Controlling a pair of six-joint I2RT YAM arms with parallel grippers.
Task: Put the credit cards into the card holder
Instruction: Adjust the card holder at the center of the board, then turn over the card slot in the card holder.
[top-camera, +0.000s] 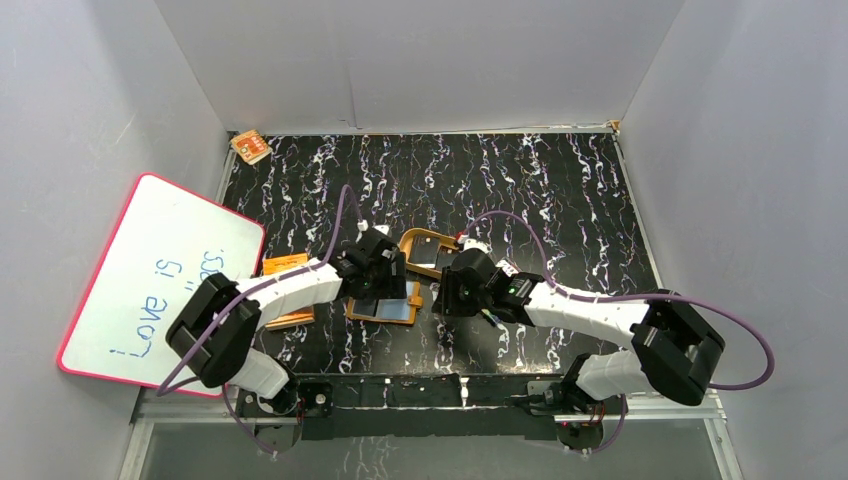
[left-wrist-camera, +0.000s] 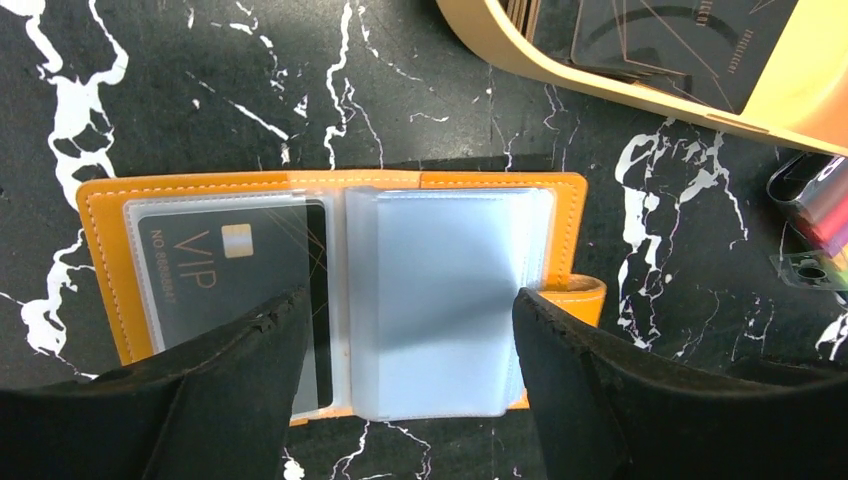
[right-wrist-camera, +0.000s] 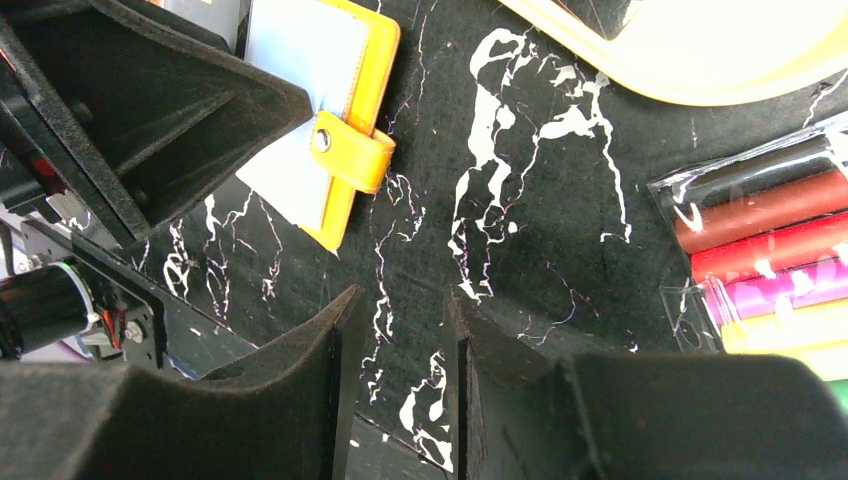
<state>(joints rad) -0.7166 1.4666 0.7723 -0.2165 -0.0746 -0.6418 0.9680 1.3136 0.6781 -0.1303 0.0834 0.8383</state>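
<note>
Black marble-patterned tabletop (top-camera: 560, 190) fills my feeds. The small orange leather card holder (left-wrist-camera: 440, 280) lies open flat on it, with one black VIP credit card (left-wrist-camera: 230, 270) in a clear sleeve. I see my left gripper (left-wrist-camera: 405, 300) above it, fingers spread wide, clasping nothing. My right gripper (right-wrist-camera: 400, 300) hangs beside the holder's snap tab (right-wrist-camera: 350, 150), fingers slightly parted, empty. More black cards (left-wrist-camera: 660, 40) sit in the tan oval tray (left-wrist-camera: 560, 75).

Credit card (left-wrist-camera: 220, 270) in card holder (left-wrist-camera: 105, 270), tray (left-wrist-camera: 500, 45) behind

Card holder (left-wrist-camera: 340, 270) orange stitched leather, glossy clear plastic sleeves; table (left-wrist-camera: 200, 90) black marble-look.
</note>
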